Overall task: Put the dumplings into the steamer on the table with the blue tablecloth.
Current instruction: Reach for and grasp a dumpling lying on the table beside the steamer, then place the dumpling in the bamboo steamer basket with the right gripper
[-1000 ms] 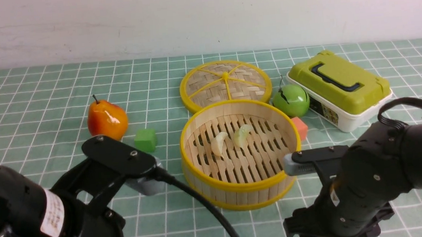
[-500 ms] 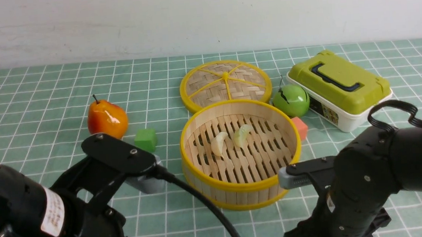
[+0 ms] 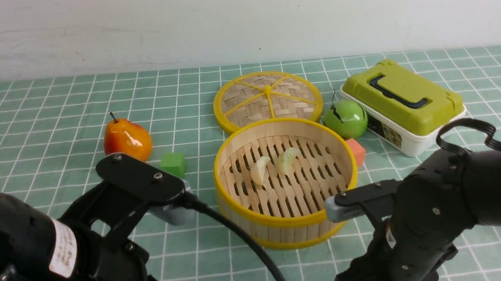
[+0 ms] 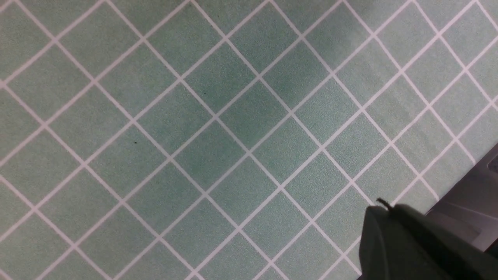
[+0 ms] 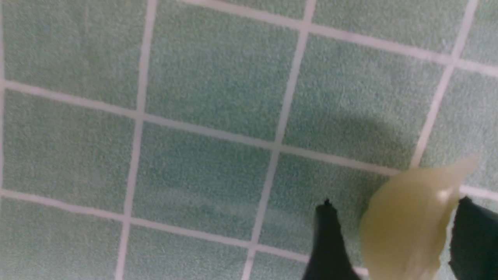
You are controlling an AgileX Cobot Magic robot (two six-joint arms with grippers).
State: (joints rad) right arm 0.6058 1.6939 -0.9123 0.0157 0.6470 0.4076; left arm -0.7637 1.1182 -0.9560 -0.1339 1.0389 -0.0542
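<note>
The steamer [image 3: 289, 220] stands mid-table on the blue tablecloth [image 3: 51, 111], and two dumplings [image 3: 260, 170] [image 3: 288, 160] lie on its slatted floor. Just in front of and to the right of the steamer, my right arm reaches down low at the near edge, its fingers hidden in the front view. In the right wrist view my right gripper [image 5: 396, 202] is partly open around a third pale yellow dumpling [image 5: 408, 221], whose tip pokes past the fingertips just over the cloth. My left gripper [image 4: 383, 208] is shut and empty over bare cloth.
The woven lid [image 3: 267, 98] lies flat behind the steamer. A green apple [image 3: 345, 119], an orange cube [image 3: 357, 151] and a green-lidded box [image 3: 402, 104] sit to the right. A pear [image 3: 127, 141] and a green cube [image 3: 173, 164] sit to the left.
My right arm has sunk and shifted left in front of the steamer, and its jaws have narrowed round the dumpling. The left arm has barely moved.
</note>
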